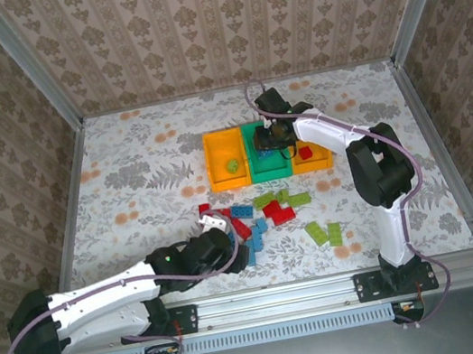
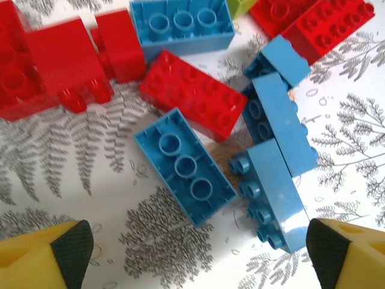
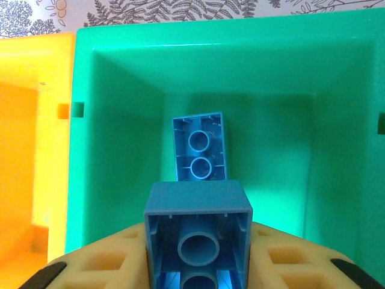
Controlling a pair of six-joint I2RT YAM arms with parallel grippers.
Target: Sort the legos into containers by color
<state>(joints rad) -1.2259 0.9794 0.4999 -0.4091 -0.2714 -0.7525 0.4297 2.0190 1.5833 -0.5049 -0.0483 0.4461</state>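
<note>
My right gripper (image 3: 197, 260) is shut on a blue lego (image 3: 197, 208), hollow underside toward the camera, held over the green middle container (image 3: 120, 120). Another blue lego (image 3: 200, 147) lies on that bin's floor. From above, the right gripper (image 1: 271, 139) hangs over the row of containers (image 1: 259, 174). The left orange bin holds a light green lego (image 1: 233, 166) and the right one a red lego (image 1: 306, 153). My left gripper (image 2: 198, 253) is open just above the loose pile (image 1: 257, 215), over an upside-down blue lego (image 2: 183, 165) and a blue lego lying on its side (image 2: 274, 201).
Red legos (image 2: 195, 93) and more blue ones crowd the pile beyond my left gripper. Loose light green legos (image 1: 324, 233) lie to the right of the pile. The flowered table ends at metal rails, with papered walls behind.
</note>
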